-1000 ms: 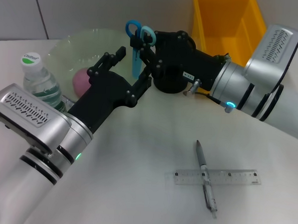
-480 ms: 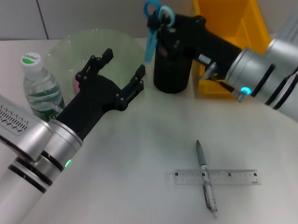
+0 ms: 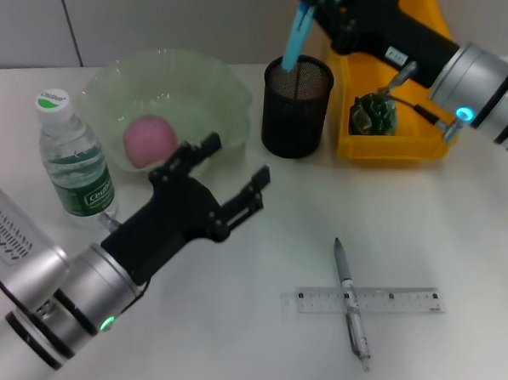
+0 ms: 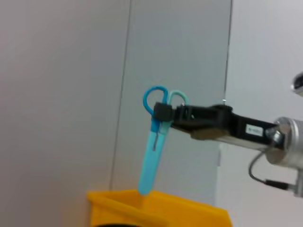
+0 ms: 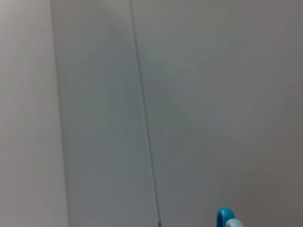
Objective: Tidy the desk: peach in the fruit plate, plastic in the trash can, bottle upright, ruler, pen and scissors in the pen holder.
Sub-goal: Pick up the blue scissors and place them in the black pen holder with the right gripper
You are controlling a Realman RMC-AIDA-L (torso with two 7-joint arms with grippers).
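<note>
Scissors (image 3: 294, 35) are hanging blade-down from the right end effector (image 3: 319, 2), which is gripping them at the handles, tip just over the pen holder (image 3: 297, 107) below. Left end effector (image 3: 229, 176) is hovering over the desk (image 3: 230, 325), fingers spread wide.
</note>
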